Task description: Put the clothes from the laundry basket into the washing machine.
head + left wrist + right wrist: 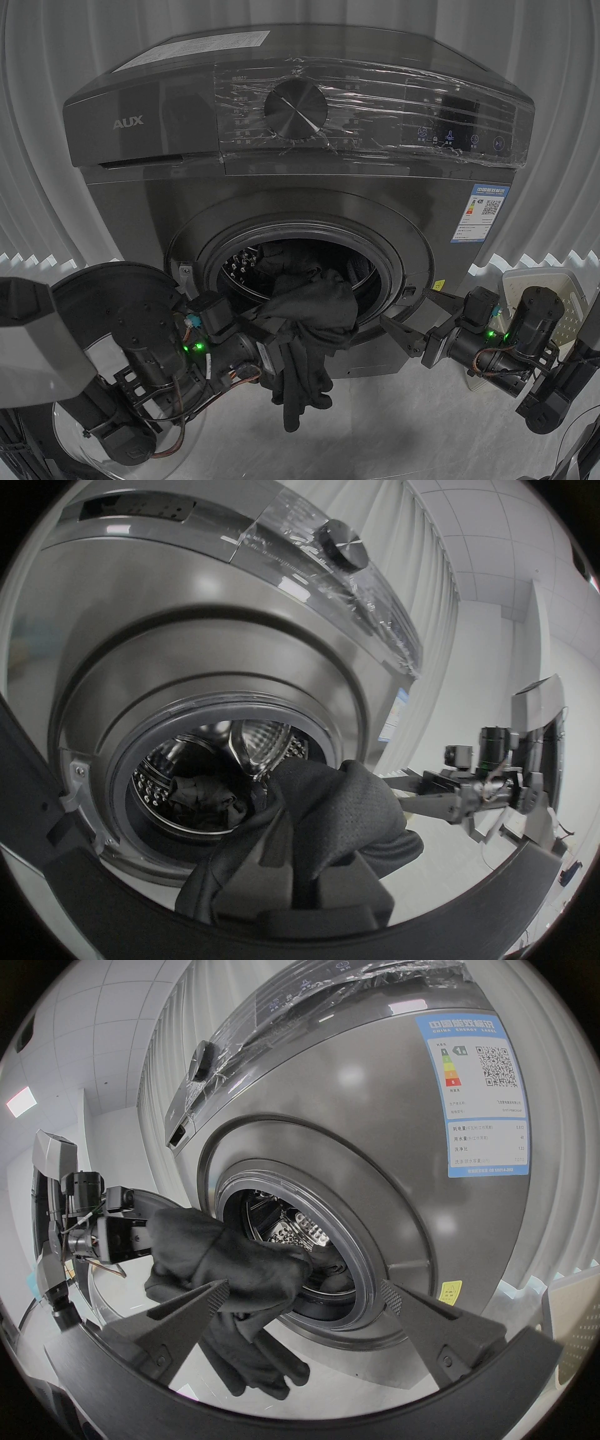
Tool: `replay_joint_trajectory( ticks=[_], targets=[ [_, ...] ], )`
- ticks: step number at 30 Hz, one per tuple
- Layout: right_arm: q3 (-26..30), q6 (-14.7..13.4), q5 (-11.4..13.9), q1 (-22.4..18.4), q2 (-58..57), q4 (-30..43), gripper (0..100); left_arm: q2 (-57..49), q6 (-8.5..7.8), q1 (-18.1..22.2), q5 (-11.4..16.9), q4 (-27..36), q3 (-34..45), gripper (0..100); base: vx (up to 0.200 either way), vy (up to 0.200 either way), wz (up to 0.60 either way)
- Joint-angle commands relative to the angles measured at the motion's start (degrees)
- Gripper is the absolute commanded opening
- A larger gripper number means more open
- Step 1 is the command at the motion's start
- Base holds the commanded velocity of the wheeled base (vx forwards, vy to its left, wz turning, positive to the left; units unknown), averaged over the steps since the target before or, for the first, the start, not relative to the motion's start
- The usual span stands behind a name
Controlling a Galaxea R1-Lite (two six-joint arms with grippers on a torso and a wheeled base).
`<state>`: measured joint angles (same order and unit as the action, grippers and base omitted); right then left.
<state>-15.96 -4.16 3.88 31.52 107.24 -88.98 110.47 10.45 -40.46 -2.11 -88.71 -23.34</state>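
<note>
- The dark grey front-loading washing machine [300, 181] stands on a pale floor [406, 431], with its round door [106, 294] swung wide open on the robot's left.
- The left jaws are closed on a black mesh-textured garment [312, 306], pinching a bunched fold of it just in front of the lower rim of the drum opening [300, 231].
- The upper part of that garment [337, 811] lies over the rim and reaches into the mouth of the drum. The rest hangs outside, down the machine's front, its long ends dangling clear of the floor [250, 1360].
- More dark crumpled clothes [200, 799] lie inside the perforated steel drum [262, 742], behind the held garment.
- The right jaws are spread wide and hold nothing. They sit just beside the right edge of the drum opening, apart from the garment.
- A white perforated plastic laundry basket [556, 294] stands on the floor to the right of the machine, behind the right arm. What it contains cannot be told.
- Clear plastic film covers the control panel around the round metal dial [295, 108].
- A blue-bordered label [480, 212] is stuck on the machine's front at the upper right.
- Pale pleated curtains [37, 187] hang behind the machine.
</note>
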Motion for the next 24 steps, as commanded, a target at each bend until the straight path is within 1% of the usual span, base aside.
replay_joint_trajectory(
  ticks=[1,2,3,5,7,10,11,12,16,20,23,24],
  targets=[
    [0.2,0.0,0.1,0.0,-0.5,-0.1,100,7.6,-0.16,0.5,-3.0,-0.1,-6.4,0,0.000,0.000,0.00],
    [0.1,0.0,0.1,0.1,-0.5,-0.1,100,9.3,-0.16,1.0,-2.8,0.0,-8.7,0,0.000,0.000,0.00],
    [0.1,0.0,0.1,0.2,-0.5,-0.1,100,9.8,-0.16,1.2,-2.7,0.0,-9.2,0,0.000,0.000,0.00],
    [0.3,-0.1,0.1,0.6,-0.3,-0.1,100,13.3,0.54,2.6,-3.1,-0.1,-13.3,0,0.000,0.000,0.00],
    [0.6,-0.1,0.1,0.6,-0.4,-0.1,100,15.6,0.10,4.4,-3.5,-0.1,-16.6,0,0.000,0.000,0.00],
    [0.7,-0.1,0.1,0.7,-0.2,-0.1,100,18.5,0.01,6.3,-3.7,-0.1,-20.5,0,0.000,0.000,0.00],
    [0.7,-0.1,0.1,0.7,-0.2,-0.1,100,18.7,0.01,6.3,-3.7,-0.1,-20.7,0,0.000,0.000,0.00],
    [0.7,-0.1,0.1,0.7,0.0,-0.1,100,19.1,0.54,6.4,-4.0,0.1,-21.3,0,0.000,0.000,0.00],
    [0.8,-0.1,0.1,0.7,0.2,-0.1,100,21.6,0.63,6.4,-4.3,0.1,-23.1,0,0.000,0.000,0.00],
    [0.8,-0.1,0.1,0.7,0.6,-0.1,100,24.5,0.54,6.4,-5.4,0.9,-27.6,0,0.000,0.000,0.00],
    [0.8,-0.1,0.2,0.6,0.9,-0.1,100,26.4,0.36,6.4,-5.8,1.9,-31.1,0,0.000,0.000,0.00],
    [1.2,-0.1,0.2,0.6,1.2,-0.1,100,27.4,0.36,6.4,-5.8,3.3,-32.7,0,0.000,0.000,0.00]
  ],
)
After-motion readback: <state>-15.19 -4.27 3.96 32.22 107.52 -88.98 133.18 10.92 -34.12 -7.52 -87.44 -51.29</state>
